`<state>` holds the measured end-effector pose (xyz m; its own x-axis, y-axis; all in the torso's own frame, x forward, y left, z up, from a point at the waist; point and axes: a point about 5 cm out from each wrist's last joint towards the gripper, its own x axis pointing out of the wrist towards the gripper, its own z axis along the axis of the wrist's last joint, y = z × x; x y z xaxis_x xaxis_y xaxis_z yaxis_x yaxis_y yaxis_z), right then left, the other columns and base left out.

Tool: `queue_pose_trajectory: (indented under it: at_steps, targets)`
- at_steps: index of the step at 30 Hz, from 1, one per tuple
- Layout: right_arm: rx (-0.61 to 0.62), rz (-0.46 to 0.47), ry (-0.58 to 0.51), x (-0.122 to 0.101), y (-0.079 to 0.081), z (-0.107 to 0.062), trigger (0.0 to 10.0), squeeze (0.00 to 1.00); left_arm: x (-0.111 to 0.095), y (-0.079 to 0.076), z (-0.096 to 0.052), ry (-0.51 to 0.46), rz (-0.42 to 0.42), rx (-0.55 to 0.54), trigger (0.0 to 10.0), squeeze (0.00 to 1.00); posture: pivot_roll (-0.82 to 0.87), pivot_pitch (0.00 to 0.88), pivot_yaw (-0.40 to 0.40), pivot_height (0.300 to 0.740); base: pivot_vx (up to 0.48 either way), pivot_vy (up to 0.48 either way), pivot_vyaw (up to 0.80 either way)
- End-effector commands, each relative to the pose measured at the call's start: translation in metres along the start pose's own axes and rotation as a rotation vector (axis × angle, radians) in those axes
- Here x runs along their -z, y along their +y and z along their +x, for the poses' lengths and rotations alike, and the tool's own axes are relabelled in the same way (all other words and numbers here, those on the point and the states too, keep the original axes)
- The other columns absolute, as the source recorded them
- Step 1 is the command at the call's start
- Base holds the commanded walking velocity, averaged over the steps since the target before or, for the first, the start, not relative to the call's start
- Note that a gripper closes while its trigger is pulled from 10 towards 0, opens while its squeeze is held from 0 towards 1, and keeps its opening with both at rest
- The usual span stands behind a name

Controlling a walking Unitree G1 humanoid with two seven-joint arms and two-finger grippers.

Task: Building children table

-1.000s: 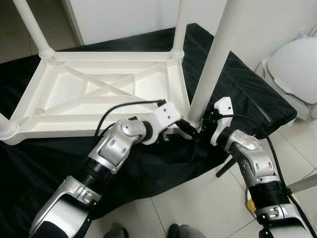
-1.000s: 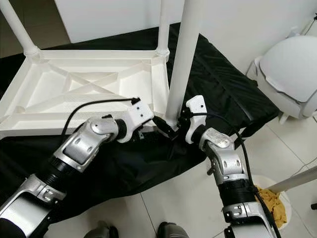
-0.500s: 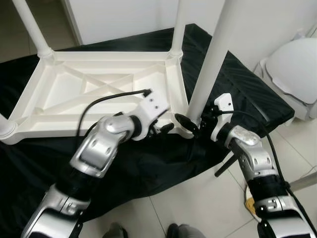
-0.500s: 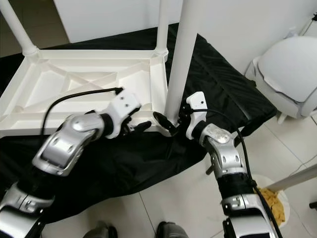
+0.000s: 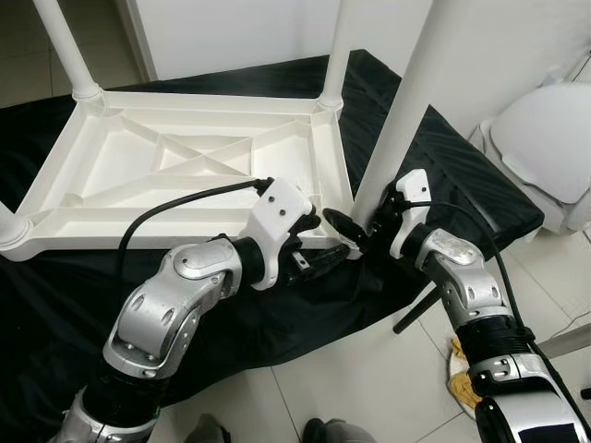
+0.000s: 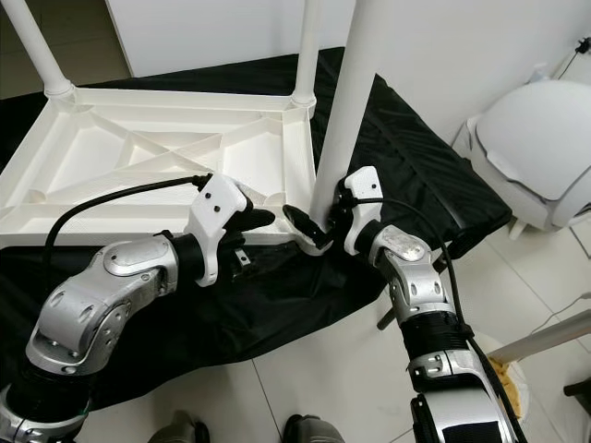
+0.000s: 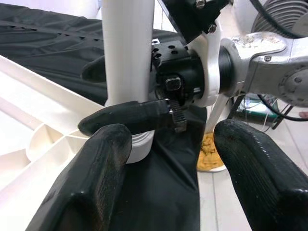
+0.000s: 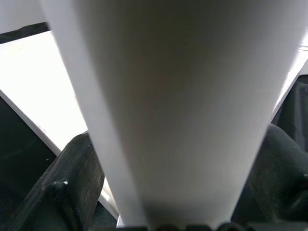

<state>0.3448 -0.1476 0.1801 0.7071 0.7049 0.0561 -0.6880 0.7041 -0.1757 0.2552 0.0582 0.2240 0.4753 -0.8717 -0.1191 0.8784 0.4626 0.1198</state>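
The white plastic table [image 5: 185, 157] lies upside down on a black cloth [image 5: 277, 314], its legs pointing up. My right gripper [image 5: 358, 229] is shut on the base of the near right leg [image 5: 402, 111], where it meets the table's corner. In the right wrist view the leg [image 8: 168, 96] sits between both black fingers [image 8: 72, 183]. My left gripper [image 5: 316, 242] is open just left of that corner, nothing between its fingers [image 7: 91, 178]. In its wrist view it faces the leg [image 7: 127, 57] and one finger of the right gripper.
A white rounded object [image 5: 545, 138] stands on the tiled floor at the right. A bowl with yellow material [image 5: 462, 378] sits near my right arm, beside a white rod [image 5: 563, 341]. White walls rise behind the table. Feet [image 5: 323, 432] show at the bottom edge.
My left gripper has drawn back a little from the leg's base and its wrist has turned. The right gripper still holds the leg. The camera has shifted slightly.
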Motion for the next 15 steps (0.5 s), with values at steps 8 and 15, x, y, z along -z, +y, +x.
queue_pose_trajectory:
  at_steps: [8, 15]
  targets:
    - [-0.046, -0.019, 0.008, 0.0041, 0.0037, 0.0053, 4.0, 0.0, -0.0052, -0.0136, -0.0025, -0.047, -0.08, 0.067, 10.0, 0.0, -0.02, 0.072, -0.065, 0.74, 0.0, 0.0, 0.0]
    - [-0.022, -0.019, 0.021, 0.01, 0.0014, 0.0017, 0.0, 0.0, -0.0063, -0.0152, -0.0035, -0.041, -0.069, 0.074, 10.0, 0.0, -0.03, 0.066, -0.062, 0.74, 0.0, 0.0, 0.0]
